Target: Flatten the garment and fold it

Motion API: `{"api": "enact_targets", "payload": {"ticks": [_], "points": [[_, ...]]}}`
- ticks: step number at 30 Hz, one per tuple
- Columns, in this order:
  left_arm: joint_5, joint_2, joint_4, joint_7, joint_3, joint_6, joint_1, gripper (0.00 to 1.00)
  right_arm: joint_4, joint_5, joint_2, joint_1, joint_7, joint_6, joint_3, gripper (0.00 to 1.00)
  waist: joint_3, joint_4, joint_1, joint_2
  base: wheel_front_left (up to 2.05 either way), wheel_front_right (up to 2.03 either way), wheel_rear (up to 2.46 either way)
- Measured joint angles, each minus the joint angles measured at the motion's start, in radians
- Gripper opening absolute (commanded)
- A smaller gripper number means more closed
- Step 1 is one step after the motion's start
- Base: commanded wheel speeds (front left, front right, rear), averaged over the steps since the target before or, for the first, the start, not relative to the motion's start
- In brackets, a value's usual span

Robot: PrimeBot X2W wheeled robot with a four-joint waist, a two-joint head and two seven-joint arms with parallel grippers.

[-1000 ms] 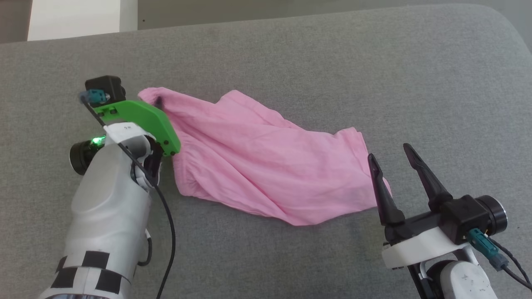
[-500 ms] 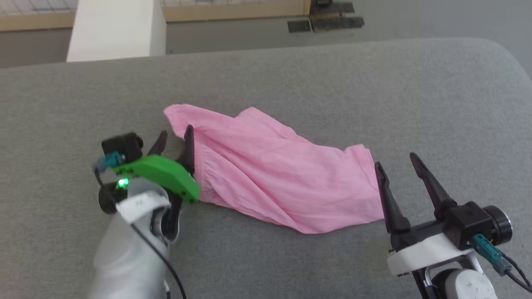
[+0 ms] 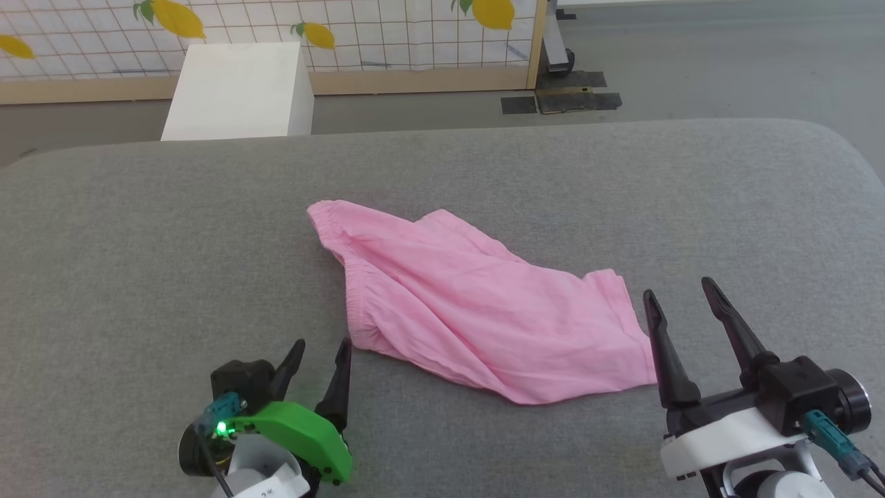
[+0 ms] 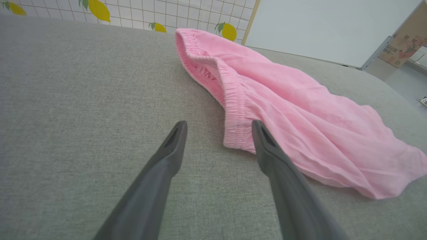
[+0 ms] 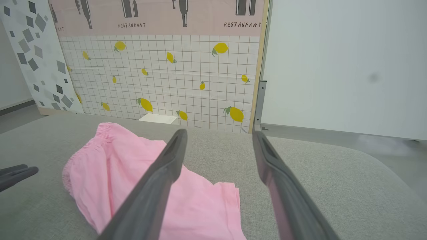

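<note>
The light pink garment [image 3: 477,304] lies wrinkled across the middle of the grey cushioned surface [image 3: 138,242], its gathered elastic waistband [image 4: 230,96] at the left end and its hem at the right. My left gripper [image 3: 321,344] stands open at the front left, just short of the waistband's near corner, holding nothing. In the left wrist view the garment [image 4: 293,100] runs off to the right past my right-hand finger. My right gripper [image 3: 677,287] is open at the front right, beside the hem, and empty. The right wrist view shows the garment [image 5: 126,180] low on the left.
A white box [image 3: 238,93] stands on the floor behind the surface, before a lemon-patterned tiled panel [image 3: 346,34]. The surface's rounded right corner [image 3: 830,145] falls off to the floor. The left gripper's fingers [image 5: 15,175] show at the right wrist view's left edge.
My left gripper let go of the waistband's far corner, opened, and drew back toward the front. The head camera tilted up, so the whole scene sits lower. The right gripper rose a little.
</note>
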Motion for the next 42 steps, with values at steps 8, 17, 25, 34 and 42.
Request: {"api": "enact_targets", "payload": {"ticks": [8, 17, 25, 34, 42], "points": [[0.011, 0.003, 0.039, 0.105, -0.02, 0.043, -0.01, 1.0, -0.011, 0.001, 0.0, 0.012, 0.006, 0.0, -0.011, 1.0, 0.001, -0.033, 0.0, 0.0, 0.0, 0.0, 0.0], [0.009, 0.003, 0.113, 0.213, -0.033, 0.069, -0.102, 1.0, -0.009, 0.019, 0.0, 0.011, 0.003, 0.0, -0.008, 1.0, 0.028, -0.086, 0.0, 0.0, 0.0, 0.0, 0.0], [0.004, 0.003, 0.153, 0.312, -0.035, 0.125, -0.152, 1.0, -0.004, 0.026, 0.0, 0.009, -0.005, 0.0, -0.002, 1.0, 0.05, -0.106, 0.0, 0.0, 0.0, 0.0, 0.0], [0.002, 0.018, 0.118, 0.428, -0.062, 0.131, -0.166, 0.0, 0.01, 0.028, 0.0, 0.008, 0.008, 0.0, -0.003, 1.0, 0.054, -0.105, 0.0, 0.0, 0.0, 0.0, 0.0], [-0.008, 0.021, 0.016, 0.426, -0.061, 0.152, -0.08, 0.0, 0.091, 0.04, 0.0, 0.009, 0.193, 0.0, -0.02, 1.0, 0.046, -0.079, 0.0, 0.0, 0.0, 0.0, 0.0]]}}
